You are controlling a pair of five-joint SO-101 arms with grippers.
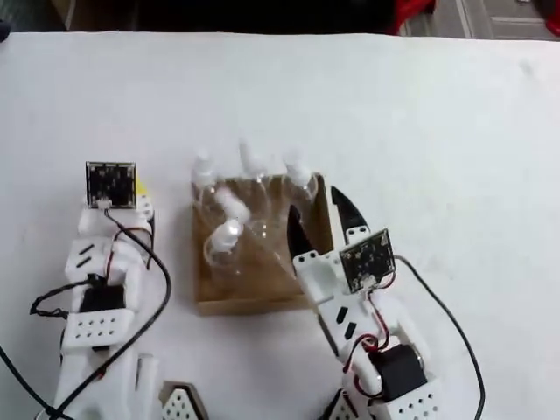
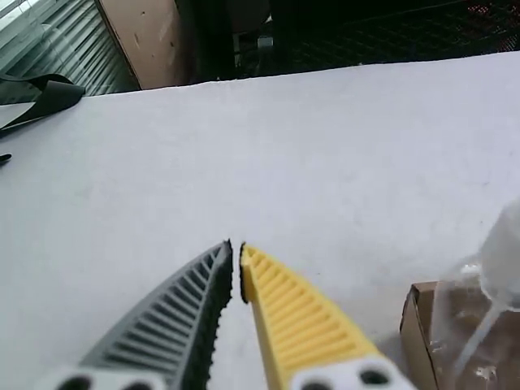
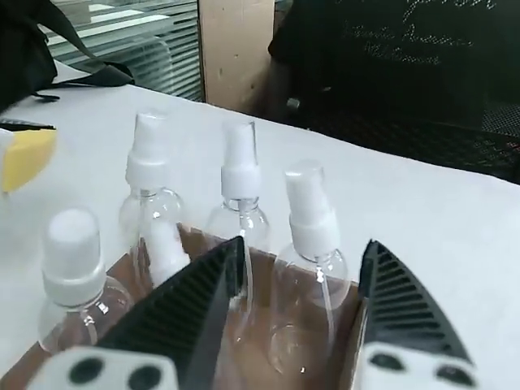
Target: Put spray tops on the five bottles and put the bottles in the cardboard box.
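Five clear bottles [image 1: 254,188], each fitted with a white spray top [image 1: 254,157], sit inside the cardboard box [image 1: 249,304] at the middle of the white table [image 1: 455,122] in the high view. Three line the far wall and two are nearer, one of them leaning. The right gripper [image 1: 313,199] hangs over the box's right wall with its black fingers [image 1: 297,234] spread apart, one above the inside and one outside, holding nothing. The left gripper [image 1: 136,188] sits on the other side of the box, apart from it

From the left wrist, the left gripper [image 2: 236,248] shows a grey finger and a yellow one lying tip to tip, closed on nothing above bare table [image 2: 309,146]. A corner of the cardboard box [image 2: 418,325] and one of the bottles [image 2: 487,309] sit near them

From the right wrist, the right gripper [image 3: 302,248] has its fingers [image 3: 195,301] wide apart and empty, with all but one of the bottles [image 3: 309,268] upright in the cardboard box [image 3: 348,341] just beyond the tips. The spray top [image 3: 309,207] of the nearest rises between them, and the yellow finger of the left gripper [image 3: 24,158] shows farther off
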